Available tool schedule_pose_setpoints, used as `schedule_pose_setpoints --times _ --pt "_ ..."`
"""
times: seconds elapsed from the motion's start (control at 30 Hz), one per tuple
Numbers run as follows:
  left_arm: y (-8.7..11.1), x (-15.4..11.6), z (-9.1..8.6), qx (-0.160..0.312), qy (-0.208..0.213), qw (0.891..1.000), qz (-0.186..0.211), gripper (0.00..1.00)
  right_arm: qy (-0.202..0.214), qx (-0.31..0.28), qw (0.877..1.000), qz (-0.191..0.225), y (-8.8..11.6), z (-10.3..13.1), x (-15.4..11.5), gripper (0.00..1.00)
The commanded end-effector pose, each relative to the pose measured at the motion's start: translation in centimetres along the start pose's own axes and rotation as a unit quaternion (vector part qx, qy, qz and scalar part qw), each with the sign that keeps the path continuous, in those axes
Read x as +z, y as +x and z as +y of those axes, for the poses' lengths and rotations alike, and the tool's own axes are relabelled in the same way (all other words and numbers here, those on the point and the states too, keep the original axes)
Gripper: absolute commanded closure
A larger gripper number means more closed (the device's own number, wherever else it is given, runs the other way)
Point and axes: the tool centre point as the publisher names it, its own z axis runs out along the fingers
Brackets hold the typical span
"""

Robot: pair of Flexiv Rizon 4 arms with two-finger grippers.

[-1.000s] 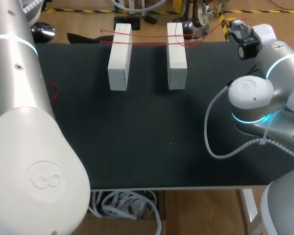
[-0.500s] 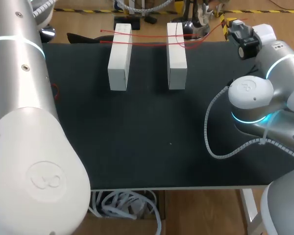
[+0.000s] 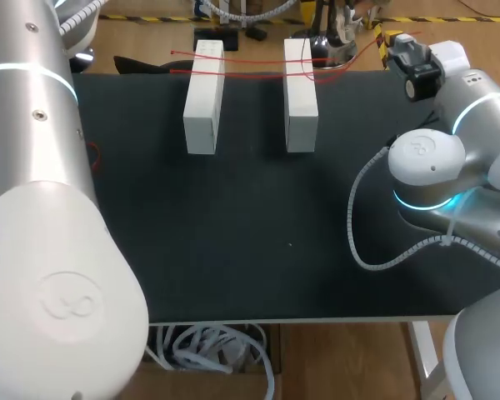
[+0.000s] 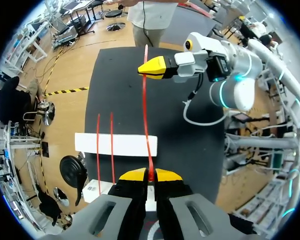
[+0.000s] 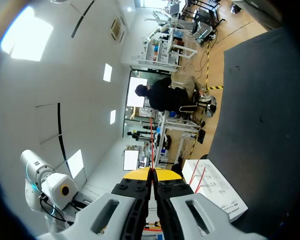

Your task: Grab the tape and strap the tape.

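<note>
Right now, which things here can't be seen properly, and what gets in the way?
- Left wrist view: the left tool, shut on the red tape, hides most of the nearer white block.
- Head view: the left arm covers the left side of the table, so whatever lies there is unseen.
- Right wrist view: beyond the right tool, the red tape thins out against the room; its far end is lost.
</note>
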Motion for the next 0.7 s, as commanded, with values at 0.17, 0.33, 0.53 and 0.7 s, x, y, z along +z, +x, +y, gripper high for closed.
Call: schedule_pose_setpoints --times 0.17,0.33,0.53,0.7 --pt "-0.1 0.0 -0.1 0.000 -0.002 1.000 0.002 1.00 0.001 -0.001 1.000 -0.003 0.1 0.1 0.0 1.00" --pt "-0.1 0.0 -0.1 0.000 -0.002 1.000 0.002 1.00 -0.002 -0.033 0.999 -0.017 0.2 0.5 -0.2 1.00" --pt "-0.1 0.0 -0.1 0.000 -0.002 1.000 0.002 1.00 0.013 -0.093 0.994 -0.049 0.6 1.0 -0.2 1.00" --pt "-0.1 0.0 -0.1 0.000 -0.002 1.000 0.002 1.00 0.022 -0.144 0.988 -0.049 1.5 1.3 -0.1 1.00"
